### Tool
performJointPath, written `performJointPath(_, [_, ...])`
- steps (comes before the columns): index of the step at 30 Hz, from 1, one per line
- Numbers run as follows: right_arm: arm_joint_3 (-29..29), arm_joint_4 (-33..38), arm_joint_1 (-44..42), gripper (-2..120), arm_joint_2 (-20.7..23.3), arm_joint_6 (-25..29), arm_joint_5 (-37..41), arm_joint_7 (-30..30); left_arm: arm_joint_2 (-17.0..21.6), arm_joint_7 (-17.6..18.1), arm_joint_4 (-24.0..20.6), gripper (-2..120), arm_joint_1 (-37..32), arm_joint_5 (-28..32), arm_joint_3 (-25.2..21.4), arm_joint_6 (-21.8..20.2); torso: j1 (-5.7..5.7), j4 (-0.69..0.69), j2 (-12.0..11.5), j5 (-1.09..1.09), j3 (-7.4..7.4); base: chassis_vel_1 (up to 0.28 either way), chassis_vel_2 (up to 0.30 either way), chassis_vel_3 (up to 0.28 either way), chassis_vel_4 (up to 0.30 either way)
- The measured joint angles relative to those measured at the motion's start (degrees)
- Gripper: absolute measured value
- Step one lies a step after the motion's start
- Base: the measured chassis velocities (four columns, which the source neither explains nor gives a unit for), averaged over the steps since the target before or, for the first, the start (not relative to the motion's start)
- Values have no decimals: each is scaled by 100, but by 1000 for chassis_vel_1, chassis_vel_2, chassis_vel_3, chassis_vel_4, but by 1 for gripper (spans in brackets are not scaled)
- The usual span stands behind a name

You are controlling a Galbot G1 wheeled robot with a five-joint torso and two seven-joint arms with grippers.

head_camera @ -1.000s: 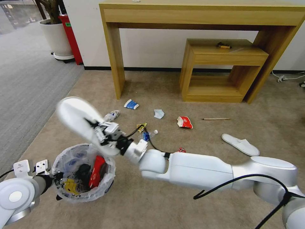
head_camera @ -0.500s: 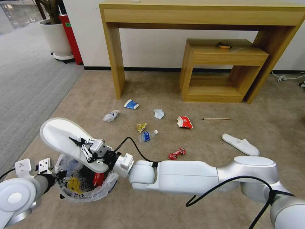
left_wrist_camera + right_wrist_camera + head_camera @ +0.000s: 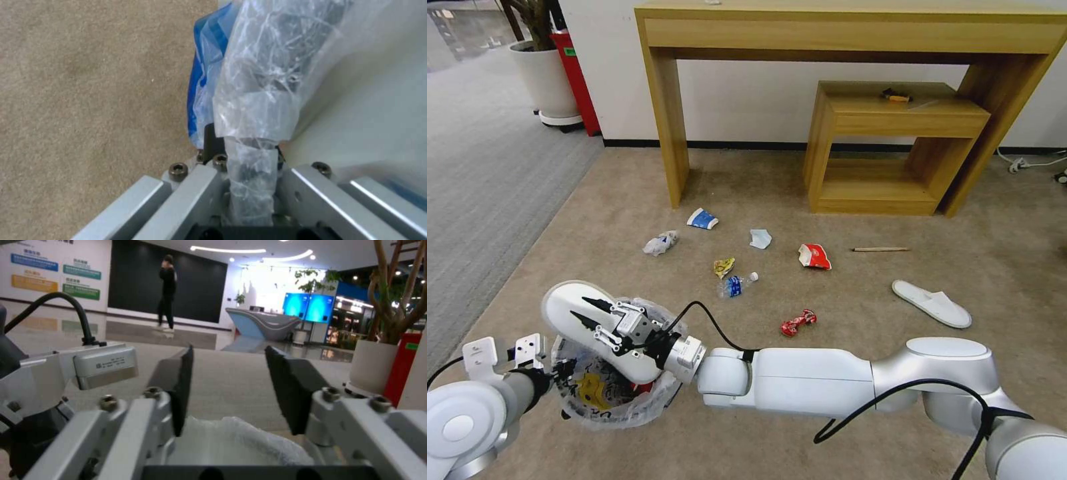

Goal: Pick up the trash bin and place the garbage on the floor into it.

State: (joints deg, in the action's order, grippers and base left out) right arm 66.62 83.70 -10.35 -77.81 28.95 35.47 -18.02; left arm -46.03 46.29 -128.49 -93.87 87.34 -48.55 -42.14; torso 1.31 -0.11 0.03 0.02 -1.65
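Note:
My left gripper (image 3: 557,370) is shut on the rim of the trash bin (image 3: 627,413), lined with a crinkled bag (image 3: 258,100), held low at the near left. A white slipper (image 3: 562,305) lies tilted across the bin's mouth. My right gripper (image 3: 587,312) rests on it, open, with its black fingers (image 3: 289,386) apart and the slipper's fabric (image 3: 236,443) at their base. Garbage lies on the floor (image 3: 840,293): a second slipper (image 3: 931,303), red wrappers (image 3: 814,256) (image 3: 798,322), a paper cup (image 3: 702,219), a bottle (image 3: 735,285) and a stick (image 3: 880,249).
A tall wooden desk (image 3: 854,33) and a low wooden shelf (image 3: 894,120) stand against the far wall. A white planter (image 3: 547,80) and a red box (image 3: 577,73) stand at the far left beside the grey carpet (image 3: 480,167). Cables (image 3: 1027,162) lie at the far right.
My right arm brought the white slipper down from above onto the bin's mouth and drew back toward me. The left arm and the bin shifted slightly right.

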Motion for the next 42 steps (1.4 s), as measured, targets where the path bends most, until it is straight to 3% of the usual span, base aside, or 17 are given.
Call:
performJointPath(3, [-19, 5, -3, 63, 2, 1, -4, -8, -1, -18, 0, 0, 2, -27, 16, 0, 0, 0, 0, 0, 0, 0, 0, 0, 0])
performJointPath(9, [-240, 84, -3, 80, 21, -26, 46, -106, -2, -64, 73, 0, 2, -80, 16, 0, 0, 0, 0, 0, 0, 0, 0, 0, 0])
performJointPath(15, [-787, 458, 37, 99, 215, -548, 651, -706, -72, -155, 206, 0, 3, -245, 13, 0, 0, 1, 0, 0, 0, 0, 0, 0, 0])
performJointPath(20, [-1382, 625, -77, 100, 708, -810, 662, -956, -98, -211, 281, 0, 38, -320, 12, 0, 0, 1, 0, 1, 0, 0, 0, 0, 0])
performJointPath(25, [-2216, 652, -683, 100, 1783, -840, 87, -1080, -186, -289, 339, 0, 49, -414, -5, 0, 0, -1, 0, 2, 0, 0, 0, 0, 0])
performJointPath(26, [-2216, 652, -683, 100, 1783, -840, 87, -1080, -186, -289, 339, 0, 49, -414, -5, 0, 0, -1, 0, 2, 0, 0, 0, 0, 0])
performJointPath(29, [-2994, 672, -1528, 100, 2439, -733, -149, -1081, -321, -369, 365, 0, 90, -514, -5, 0, 0, -3, 0, 3, 0, 0, 0, 0, 0])
performJointPath(33, [-3455, 641, -1937, 100, 2672, -636, -284, -1063, -350, -382, 375, 0, 126, -522, -3, 0, 0, -1, 0, 3, 0, 0, 0, 0, 0])
performJointPath(39, [-4725, 583, -3111, 100, 3054, -354, -608, -918, -378, -392, 400, 0, 191, -537, 6, 0, 0, -1, 0, 2, 0, 0, 0, 0, 0])
performJointPath(42, [-5013, 585, -3523, 100, 3135, -289, -708, -849, -443, -411, 400, 0, 182, -585, 18, 0, 0, -1, 0, 2, 0, 0, 0, 0, 0])
